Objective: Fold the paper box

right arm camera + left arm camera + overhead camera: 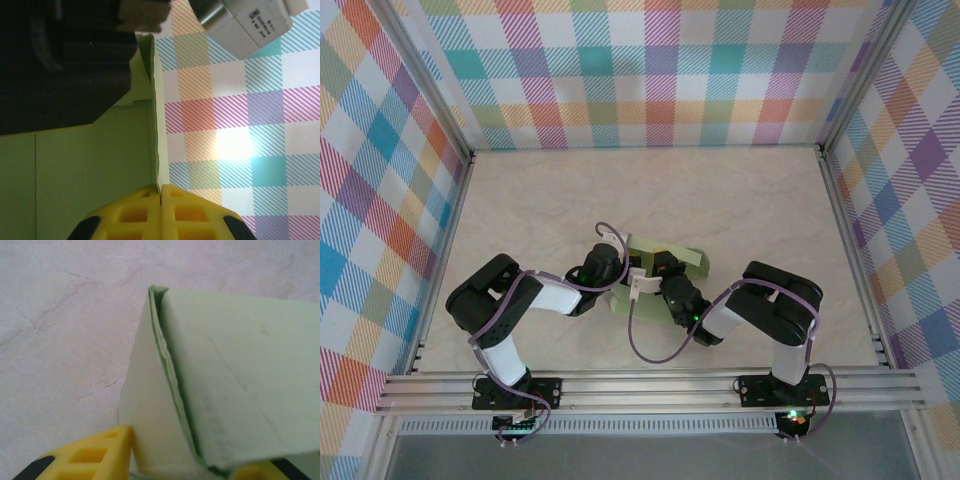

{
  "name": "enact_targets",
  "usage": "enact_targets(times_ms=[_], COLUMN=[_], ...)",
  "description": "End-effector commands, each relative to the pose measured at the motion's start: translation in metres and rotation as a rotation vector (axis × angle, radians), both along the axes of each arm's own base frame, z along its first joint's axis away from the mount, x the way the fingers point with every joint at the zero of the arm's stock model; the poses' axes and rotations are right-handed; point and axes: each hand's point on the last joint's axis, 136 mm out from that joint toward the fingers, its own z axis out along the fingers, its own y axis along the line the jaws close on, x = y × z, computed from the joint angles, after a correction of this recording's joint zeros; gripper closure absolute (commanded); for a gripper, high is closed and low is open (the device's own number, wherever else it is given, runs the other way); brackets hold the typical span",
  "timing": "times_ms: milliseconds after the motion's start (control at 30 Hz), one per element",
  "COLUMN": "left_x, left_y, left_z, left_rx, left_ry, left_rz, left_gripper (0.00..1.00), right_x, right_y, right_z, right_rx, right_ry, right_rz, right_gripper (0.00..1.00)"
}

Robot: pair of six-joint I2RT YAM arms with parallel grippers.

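Mid-table, between both arms: pale green thin-card paper box [688,256], long axis left-right; right gripper [160,192] pinched shut on its edge; left gripper [182,462] straddles raised fold, clamping unclear.

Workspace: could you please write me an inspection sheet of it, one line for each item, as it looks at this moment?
Surface: pale marbled table, no stains or damage seen.
Job's things: paper box, light-green card, partly folded, with panels raised, between the two arms.
Clutter: nothing seen.
Grippers: the right gripper is shut on a thin upright wall of the box. The left gripper has a finger on each side of a folded panel; whether it clamps cannot be told.
Cables: purple cables run along both arms, and one loop hangs low between them.
Surroundings: checked cloth walls on three sides, and metal rails at the near edge holding the arm bases.
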Motion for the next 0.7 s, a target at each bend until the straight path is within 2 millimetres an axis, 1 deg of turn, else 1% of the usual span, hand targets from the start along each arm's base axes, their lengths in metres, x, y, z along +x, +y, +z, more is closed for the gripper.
enact_targets(times_ms=[0,33,133,200,267,433,667], left_x=[0.0086,0.0099,0.0117,0.0119,0.0116,0.0105,0.0126], left_y=[-0.0263,-0.0266,-0.0288,-0.0289,-0.0272,-0.0247,-0.0236], left_z=[0.0294,0.0303,0.0293,0.0282,0.0278,0.0292,0.0310], left_rx=[-0.083,-0.087,-0.086,-0.083,-0.083,-0.079,-0.069], left_ry=[-0.097,-0.103,-0.108,-0.100,-0.094,-0.086,-0.061], left_rz=[-0.046,-0.045,-0.047,-0.045,-0.038,-0.026,-0.008], left_gripper=[0.68,0.69,0.77,0.88,0.93,0.98,1.00], right_x=[-0.0132,-0.0135,-0.0141,-0.0142,-0.0143,-0.0134,-0.0105], right_y=[0.0184,0.0185,0.0173,0.0173,0.0161,0.0178,0.0207], right_z=[-0.0122,-0.0118,-0.0137,-0.0143,-0.0156,-0.0166,-0.0132], right_rx=[0.029,0.033,0.029,0.027,0.026,0.023,0.050], right_ry=[0.085,0.090,0.102,0.103,0.108,0.112,0.108], right_rz=[0.093,0.094,0.092,0.091,0.088,0.087,0.080], right_gripper=[1.00,1.00,1.00,1.00,1.00,1.00,1.00])
